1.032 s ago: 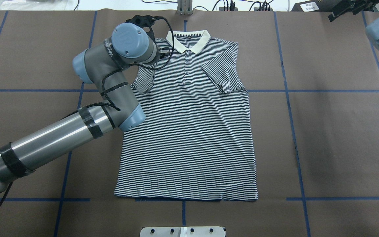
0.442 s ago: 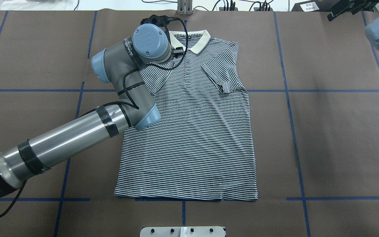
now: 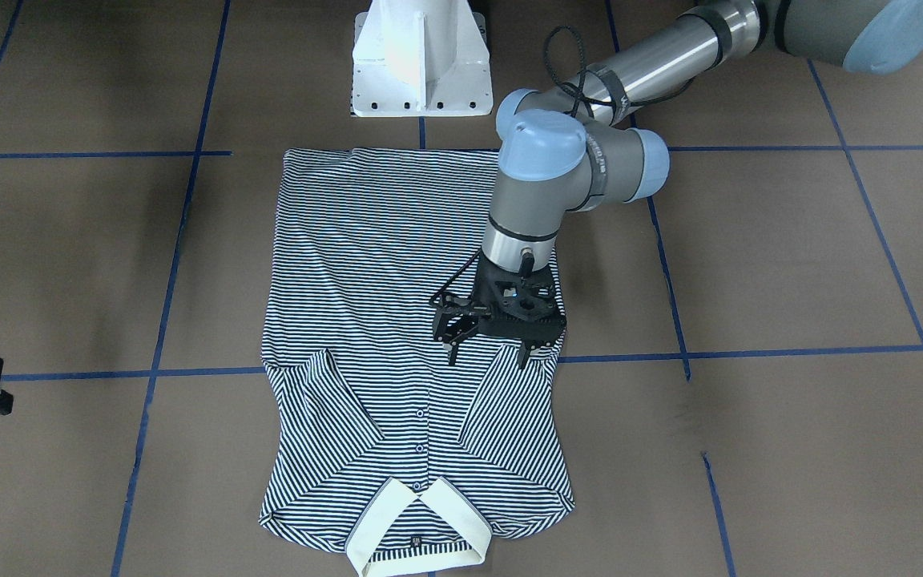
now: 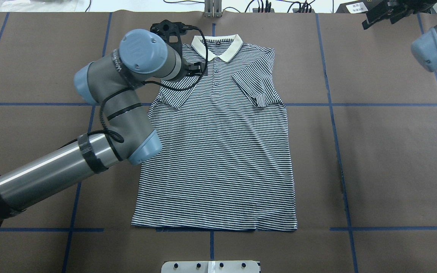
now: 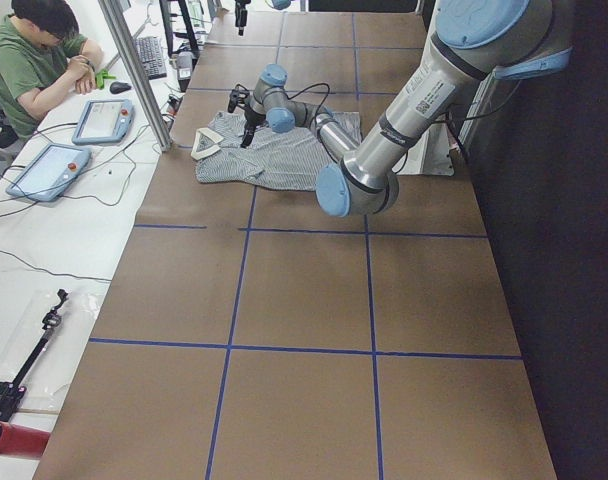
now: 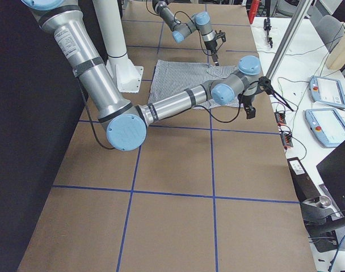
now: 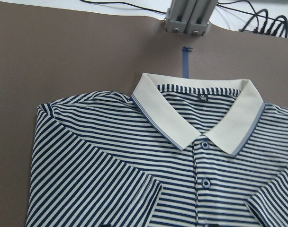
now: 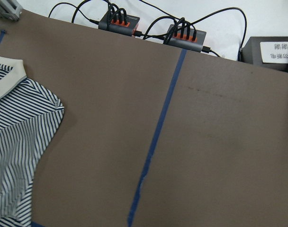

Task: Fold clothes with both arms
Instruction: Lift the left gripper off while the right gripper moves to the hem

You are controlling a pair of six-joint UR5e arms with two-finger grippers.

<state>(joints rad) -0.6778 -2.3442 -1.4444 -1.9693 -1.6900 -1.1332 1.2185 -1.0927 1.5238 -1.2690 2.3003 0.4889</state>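
One wide brown worktop point(image 4: 393, 151), ruled into squares by blue tape lines point(image 4: 374, 104), carries everything. Across its near left side reaches the left arm point(image 4: 51, 174), a silver tube and grey joints with light-blue caps, its wrist bent over the shirt's shoulder. The right arm point(image 4: 434, 49) shows only at the far right corner, well apart from the cloth.

Flat in the middle lies the polo shirt point(image 4: 218, 159), navy-and-white stripes, front up, hem toward the robot's white pedestal point(image 3: 417, 56) and neck toward the far edge. Both short sleeves are turned inward over the chest. The left sleeve point(image 4: 173, 94) and the right sleeve point(image 4: 254, 85) each lie as a slanted flap beside the placket.

The left pincer point(image 3: 489, 353) hangs over the lower edge of the left sleeve, its black fingers point(image 3: 525, 355) spread wide with nothing between them. Whether the tips touch the cloth I cannot tell. The right pincer point(image 4: 385, 11) sits above bare worktop by the far right corner, and its fingers stand wide open.

The cream collar point(image 7: 167, 118) lies open and flat, its two points meeting above the small blue buttons point(image 7: 205, 182).
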